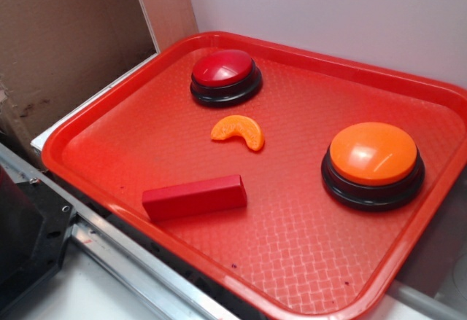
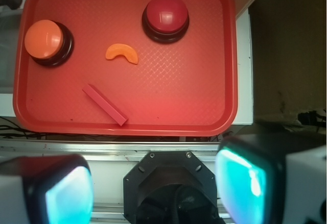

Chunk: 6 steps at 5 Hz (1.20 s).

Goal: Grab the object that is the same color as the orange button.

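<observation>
The object, a small orange crescent (image 1: 238, 131) (image 2: 122, 53), lies flat near the middle of the red tray (image 1: 306, 262) (image 2: 204, 106). The orange button (image 1: 373, 161) (image 2: 46, 41), a glossy dome on a black base, stands at the tray's right in the exterior view and at its far left in the wrist view. My gripper (image 2: 156, 185) does not show in the exterior view. In the wrist view it hangs high above the robot's base, off the tray's near edge, open, with nothing between its teal pads (image 2: 240, 185).
A red dome button (image 1: 225, 75) (image 2: 165, 16) stands at the tray's back. A red rectangular block (image 1: 194, 197) (image 2: 104, 104) lies near the front rim. A metal rail (image 1: 139, 262) and the black robot base (image 2: 171, 188) run along the tray's front. Cardboard (image 1: 66, 43) stands left.
</observation>
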{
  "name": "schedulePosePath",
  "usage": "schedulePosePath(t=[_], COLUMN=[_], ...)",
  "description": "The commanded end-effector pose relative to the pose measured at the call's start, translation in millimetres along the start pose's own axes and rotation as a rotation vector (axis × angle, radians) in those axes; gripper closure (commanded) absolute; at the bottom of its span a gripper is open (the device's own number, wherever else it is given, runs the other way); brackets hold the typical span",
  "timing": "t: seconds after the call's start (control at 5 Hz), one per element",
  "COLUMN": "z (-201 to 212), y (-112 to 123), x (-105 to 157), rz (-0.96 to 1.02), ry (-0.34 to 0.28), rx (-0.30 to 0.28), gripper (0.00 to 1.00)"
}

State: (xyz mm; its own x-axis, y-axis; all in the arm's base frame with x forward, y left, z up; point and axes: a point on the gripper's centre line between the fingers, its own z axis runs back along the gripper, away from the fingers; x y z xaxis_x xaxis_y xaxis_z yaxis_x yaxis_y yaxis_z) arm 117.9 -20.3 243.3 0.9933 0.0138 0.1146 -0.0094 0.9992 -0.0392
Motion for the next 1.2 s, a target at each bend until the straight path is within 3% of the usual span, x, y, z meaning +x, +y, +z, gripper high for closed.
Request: schedulePosePath(t=[0.0,0.4,0.6,1.0], z=[0.0,-23.4,-46.3,-93.8], y=[0.0,-8.0,-15.3,-26.9], x=[0.0,20.7,39.9,80.0], rz=[0.0,0.177,0.374,0.795], ry=[0.0,-0.028,-0.081,-0.103], rx=[0.0,0.013,0.001,0.004], gripper=[0.0,0.0,0.0,0.0])
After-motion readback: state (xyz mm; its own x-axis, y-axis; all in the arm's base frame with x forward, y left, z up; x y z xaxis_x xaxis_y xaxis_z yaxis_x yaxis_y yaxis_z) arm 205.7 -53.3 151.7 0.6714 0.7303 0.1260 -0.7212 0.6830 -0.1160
